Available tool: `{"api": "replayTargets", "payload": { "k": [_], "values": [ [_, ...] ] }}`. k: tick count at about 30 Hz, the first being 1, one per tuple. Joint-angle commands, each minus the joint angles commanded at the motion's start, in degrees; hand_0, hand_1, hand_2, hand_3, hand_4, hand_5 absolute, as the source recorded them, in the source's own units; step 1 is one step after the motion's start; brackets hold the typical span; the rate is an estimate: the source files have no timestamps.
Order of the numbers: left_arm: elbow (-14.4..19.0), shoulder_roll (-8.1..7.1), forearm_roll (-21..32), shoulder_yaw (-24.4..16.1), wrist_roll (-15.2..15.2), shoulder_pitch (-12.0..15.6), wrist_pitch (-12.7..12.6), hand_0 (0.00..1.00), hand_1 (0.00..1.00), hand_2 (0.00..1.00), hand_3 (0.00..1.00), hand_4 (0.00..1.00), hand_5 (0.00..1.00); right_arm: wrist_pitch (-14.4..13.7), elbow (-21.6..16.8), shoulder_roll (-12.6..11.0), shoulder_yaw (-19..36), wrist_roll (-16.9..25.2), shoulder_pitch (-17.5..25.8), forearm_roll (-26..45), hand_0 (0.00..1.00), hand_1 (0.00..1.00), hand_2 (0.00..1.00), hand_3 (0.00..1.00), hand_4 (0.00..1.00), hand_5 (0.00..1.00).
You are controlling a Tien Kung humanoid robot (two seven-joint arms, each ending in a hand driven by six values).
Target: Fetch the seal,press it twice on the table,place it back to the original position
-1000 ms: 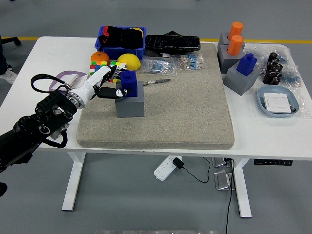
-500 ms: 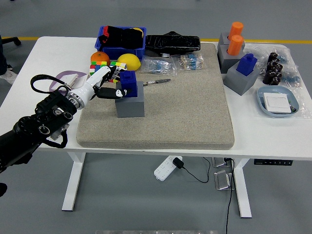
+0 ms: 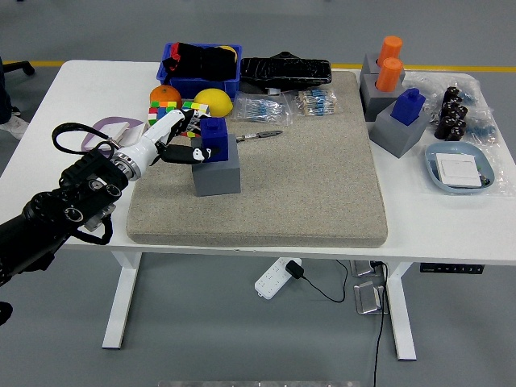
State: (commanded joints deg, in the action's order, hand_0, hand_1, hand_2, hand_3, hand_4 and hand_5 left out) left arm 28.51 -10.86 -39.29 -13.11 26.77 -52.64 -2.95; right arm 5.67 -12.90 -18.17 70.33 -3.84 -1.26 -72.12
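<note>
A blue seal (image 3: 214, 135) stands in the top of a grey block (image 3: 217, 172) on the left part of the tan mat (image 3: 306, 177). My left hand (image 3: 179, 139), white with black fingertips, reaches in from the left. Its fingers are around the seal, the thumb across the seal's lower front and the other fingers behind it. A second blue seal (image 3: 409, 106) sits on a tilted grey block (image 3: 397, 133) at the right. My right arm is out of view.
Behind the hand lie a Rubik's cube (image 3: 165, 112), an orange (image 3: 165, 94), a lemon (image 3: 213, 101) and a blue bin (image 3: 200, 66). A pen (image 3: 259, 135) lies right of the seal. Orange cylinders (image 3: 389, 61), a black bag (image 3: 285, 71) and a plate (image 3: 459, 166) stand farther right.
My left hand has edged slightly right against the seal. The grey block has shifted a few pixels right with it. The seal stays in the block.
</note>
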Motion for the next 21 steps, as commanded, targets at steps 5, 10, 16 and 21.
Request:
{"api": "replayTargets", "payload": {
  "k": [5,10,16,21],
  "values": [
    [-0.1,0.0,0.2,0.2,-0.5,0.2,0.7,0.828,0.663,0.516,0.667,0.6,0.002,0.0,0.0,0.0,0.0,0.0,0.1,0.0,0.76,0.673,0.664,0.621,0.786,0.503],
    [-0.4,0.01,0.8,0.5,-0.9,0.3,1.8,0.844,0.765,0.586,0.698,0.746,0.002,0.0,0.0,0.0,0.0,0.0,0.1,0.0,0.76,0.672,0.664,0.62,0.786,0.503],
    [-0.7,-0.02,2.1,0.8,-0.6,0.2,2.9,0.869,0.826,0.723,0.809,0.882,0.002,0.0,0.0,0.0,0.2,0.0,0.0,-0.1,0.76,0.673,0.664,0.62,0.786,0.503],
    [-1.1,-0.02,2.4,0.7,-0.9,0.2,4.1,0.931,0.931,0.865,0.939,0.998,0.185,0.1,0.0,0.0,0.2,0.0,0.0,-0.1,0.761,0.672,0.664,0.621,0.786,0.504]
  ]
}}
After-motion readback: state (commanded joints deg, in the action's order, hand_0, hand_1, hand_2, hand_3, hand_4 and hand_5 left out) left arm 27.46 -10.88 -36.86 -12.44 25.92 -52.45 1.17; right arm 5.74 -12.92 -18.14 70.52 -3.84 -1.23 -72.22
